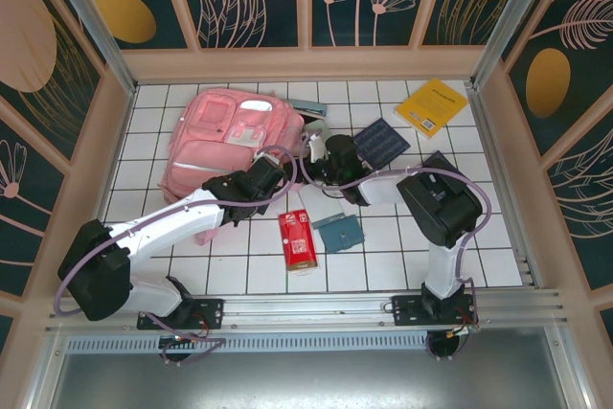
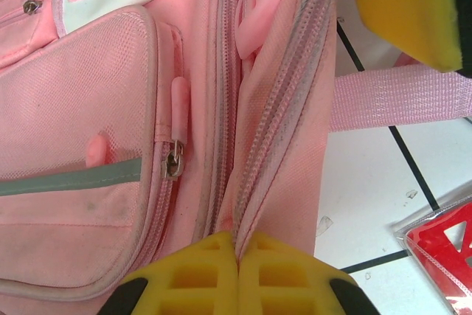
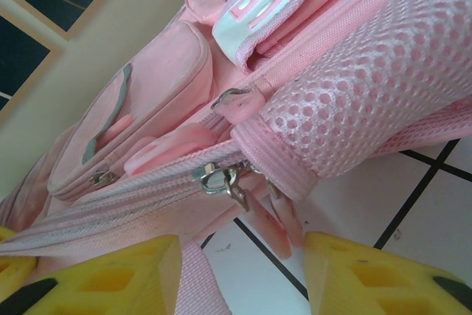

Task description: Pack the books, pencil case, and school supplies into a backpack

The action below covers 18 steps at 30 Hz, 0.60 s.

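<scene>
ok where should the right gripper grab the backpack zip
The pink pull tab hanging from the metal slider on the backpack. It dangles free over the tile, so the right gripper should probably approach its free end, a finger either side.

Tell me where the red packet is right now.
In the top external view the red packet lies flat on the white tiled table, on the near side of the backpack, just left of the small teal square.
</scene>
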Available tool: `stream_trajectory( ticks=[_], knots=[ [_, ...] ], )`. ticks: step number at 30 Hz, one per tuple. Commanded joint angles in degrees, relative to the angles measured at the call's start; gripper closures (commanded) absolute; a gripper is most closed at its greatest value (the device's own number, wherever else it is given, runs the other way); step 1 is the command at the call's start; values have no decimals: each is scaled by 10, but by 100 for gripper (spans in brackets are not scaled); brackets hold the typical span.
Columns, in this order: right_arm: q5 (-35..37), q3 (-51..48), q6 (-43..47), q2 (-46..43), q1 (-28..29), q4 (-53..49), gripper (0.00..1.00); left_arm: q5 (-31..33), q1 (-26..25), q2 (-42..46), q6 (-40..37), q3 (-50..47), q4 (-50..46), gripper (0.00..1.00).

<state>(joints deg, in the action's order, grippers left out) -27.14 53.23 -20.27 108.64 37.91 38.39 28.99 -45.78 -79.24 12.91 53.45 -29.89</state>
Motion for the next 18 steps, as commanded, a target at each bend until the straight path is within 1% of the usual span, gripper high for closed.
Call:
stream_trajectory(
  ticks=[1, 7, 18],
  knots=[
    [-16, 18, -6, 9, -3, 17, 52, 7, -3, 23, 7, 19, 12, 100],
    [-39, 21, -14, 7, -2, 27, 55, 8, -3, 26, 10, 19, 11, 100],
    [-80, 17, -48, -1, -10, 52, 53, 5, -3, 22, 10, 19, 9, 100]
  ],
)
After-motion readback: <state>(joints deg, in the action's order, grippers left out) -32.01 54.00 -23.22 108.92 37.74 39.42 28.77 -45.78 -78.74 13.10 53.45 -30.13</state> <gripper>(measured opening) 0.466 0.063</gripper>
